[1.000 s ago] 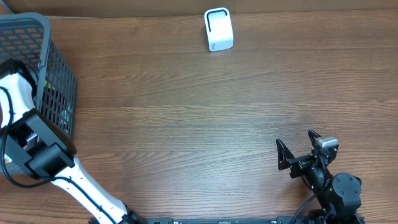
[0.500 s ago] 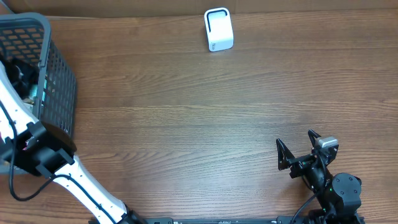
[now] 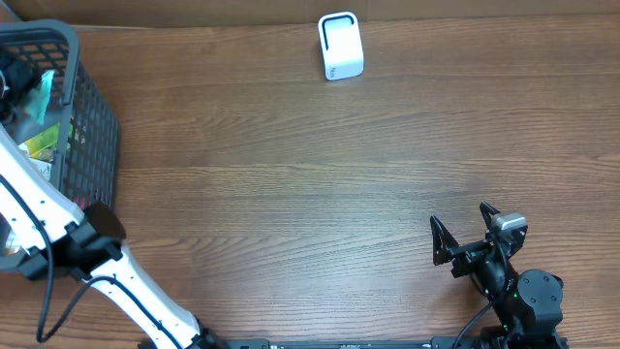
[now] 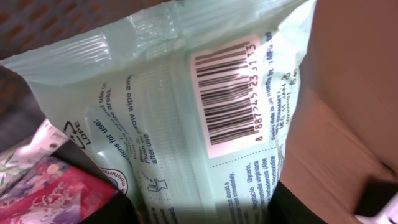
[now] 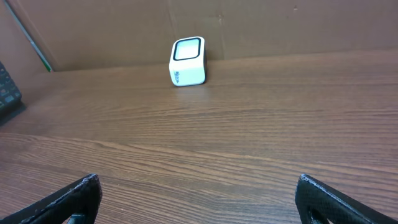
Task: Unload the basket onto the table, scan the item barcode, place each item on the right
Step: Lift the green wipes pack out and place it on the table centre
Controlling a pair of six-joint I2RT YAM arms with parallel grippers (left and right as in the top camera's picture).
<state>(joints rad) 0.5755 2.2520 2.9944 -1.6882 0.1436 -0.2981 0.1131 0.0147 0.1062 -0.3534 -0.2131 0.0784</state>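
Overhead, a dark grey plastic mesh basket (image 3: 92,136) stands at the left end of the brown wood-grain table (image 3: 291,194). The white left arm is raised above it, and the left gripper (image 3: 12,76) sits at the basket's far left, closed on a pale green soft pack of wipes (image 3: 41,89) that stands tilted above the other contents. A yellow-green packet (image 3: 39,145) lies lower in the basket. A small white box-shaped barcode scanner (image 3: 340,46) stands near the table's far edge, well apart from the basket. The right gripper (image 3: 460,221) rests near the right front corner, its black fingers spread wide with nothing between them. From the left wrist, the pale green pack fills most of the view, its white label with a black barcode (image 4: 227,93) facing the camera. The pack's lower end meets a dark finger (image 4: 292,208). A red floral packet (image 4: 56,196) and a white leaf-printed packet (image 4: 25,155) lie beneath it, and a brown board (image 4: 348,93) is on the right. From the right wrist, the two black fingertips (image 5: 74,199) sit at the lower corners, far apart over bare table. The white scanner stands upright at the back against a brown cardboard wall (image 5: 280,25).
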